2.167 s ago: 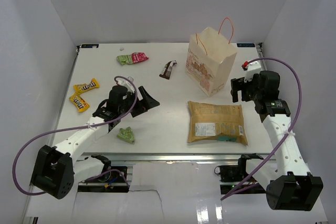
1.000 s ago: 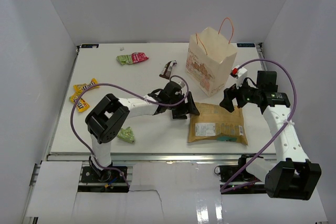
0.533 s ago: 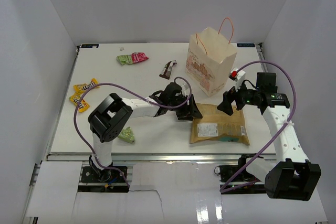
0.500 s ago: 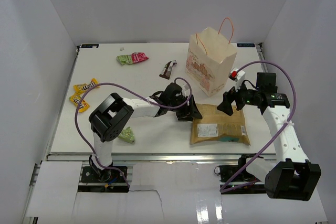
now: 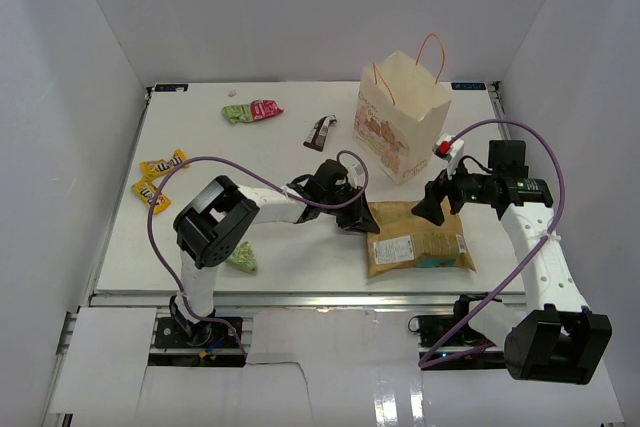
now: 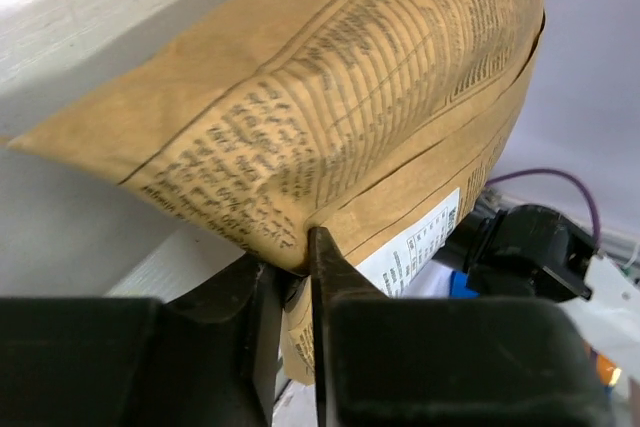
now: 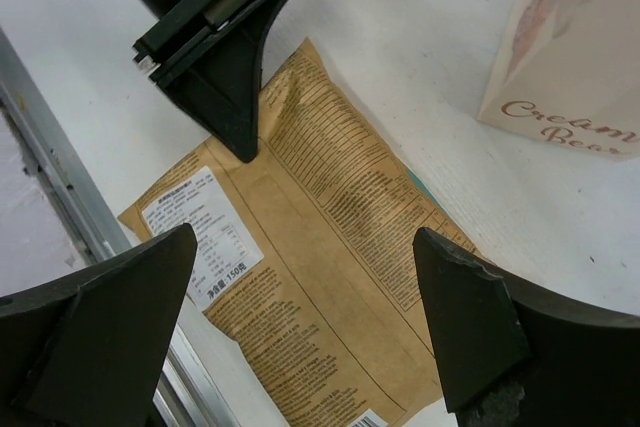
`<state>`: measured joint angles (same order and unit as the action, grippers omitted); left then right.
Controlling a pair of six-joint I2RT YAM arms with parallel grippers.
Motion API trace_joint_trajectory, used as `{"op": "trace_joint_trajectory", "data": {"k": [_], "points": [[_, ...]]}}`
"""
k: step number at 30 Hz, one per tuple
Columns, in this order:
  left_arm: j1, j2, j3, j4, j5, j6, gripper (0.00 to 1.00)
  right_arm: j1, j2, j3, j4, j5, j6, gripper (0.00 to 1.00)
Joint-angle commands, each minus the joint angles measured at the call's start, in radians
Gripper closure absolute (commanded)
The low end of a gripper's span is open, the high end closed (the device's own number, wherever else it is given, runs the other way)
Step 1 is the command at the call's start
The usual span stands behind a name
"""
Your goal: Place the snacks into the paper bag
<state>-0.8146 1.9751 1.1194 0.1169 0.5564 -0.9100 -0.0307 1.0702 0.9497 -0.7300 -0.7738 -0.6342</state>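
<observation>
paper bag [image 5: 405, 122]: upright, 1 o'clock on the table [image 5: 200, 137].
chip bag [image 5: 420, 239]: 6 o'clock from it; being picked up, I think.
left gripper [image 6: 305, 247]: clamped on its left edge; next, lift and tip it in.
right gripper [image 7: 305, 237]: jaws wide apart over its right end.
small packets [image 5: 252, 110]: 7 to 12 o'clock, the two yellow ones close together.
cord handles [image 5: 432, 47]: might snag it.

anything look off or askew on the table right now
Only the chip bag: it lies slightly crooked, one short edge pinched in the left gripper's jaws. The paper bag stands upright, and nothing looks spilled or torn.
</observation>
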Motion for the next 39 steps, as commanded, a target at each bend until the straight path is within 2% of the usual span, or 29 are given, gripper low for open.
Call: {"op": "trace_joint_trajectory", "data": {"k": [1, 2, 3, 7, 8, 10, 13, 19, 21, 22, 23, 26, 31, 35, 39], "points": [[-0.004, -0.050, 0.011, 0.010, 0.043, 0.086, 0.78, -0.003, -0.012, 0.027, -0.133, -0.117, -0.193, 0.04], [-0.003, -0.080, 0.004, -0.009, 0.043, 0.142, 0.80, -0.003, -0.007, 0.037, -0.235, -0.183, -0.270, 0.03], [-0.004, -0.097, -0.001, -0.020, 0.045, 0.178, 0.82, -0.003, -0.004, 0.046, -0.290, -0.214, -0.426, 0.02], [-0.003, -0.208, -0.030, -0.156, 0.010, 0.394, 0.85, -0.002, 0.000, 0.104, -0.453, -0.278, -0.715, 0.01], [-0.003, -0.266, -0.045, -0.178, -0.018, 0.495, 0.87, -0.002, 0.000, 0.113, -0.468, -0.282, -0.752, 0.01], [-0.003, -0.327, -0.064, -0.238, -0.055, 0.590, 0.88, 0.002, 0.002, 0.130, -0.470, -0.289, -0.804, 0.01], [-0.005, -0.467, -0.113, -0.276, -0.096, 0.779, 0.89, 0.024, 0.016, 0.164, -0.439, -0.304, -0.806, 0.02], [-0.004, -0.657, -0.142, -0.330, -0.130, 1.086, 0.90, 0.193, 0.063, 0.227, -0.333, -0.291, -0.679, 0.02], [-0.003, -0.680, -0.132, -0.341, -0.141, 1.132, 0.90, 0.239, 0.066, 0.236, -0.222, -0.279, -0.551, 0.02], [-0.003, -0.694, -0.116, -0.356, -0.145, 1.181, 0.91, 0.282, 0.065, 0.236, -0.097, -0.254, -0.485, 0.03], [-0.004, -0.700, -0.109, -0.361, -0.153, 1.200, 0.91, 0.299, 0.063, 0.235, -0.032, -0.246, -0.350, 0.03], [-0.003, -0.703, -0.072, -0.399, -0.173, 1.257, 0.91, 0.356, 0.088, 0.270, 0.094, -0.219, -0.233, 0.04], [-0.003, -0.708, -0.029, -0.436, -0.187, 1.313, 0.91, 0.445, 0.160, 0.339, 0.184, -0.167, -0.053, 0.05], [-0.003, -0.729, -0.010, -0.438, -0.187, 1.341, 0.91, 0.483, 0.197, 0.319, 0.210, -0.137, -0.070, 0.05], [-0.003, -0.762, -0.017, -0.436, -0.168, 1.372, 0.92, 0.488, 0.260, 0.337, 0.202, -0.171, -0.088, 0.05]]}}
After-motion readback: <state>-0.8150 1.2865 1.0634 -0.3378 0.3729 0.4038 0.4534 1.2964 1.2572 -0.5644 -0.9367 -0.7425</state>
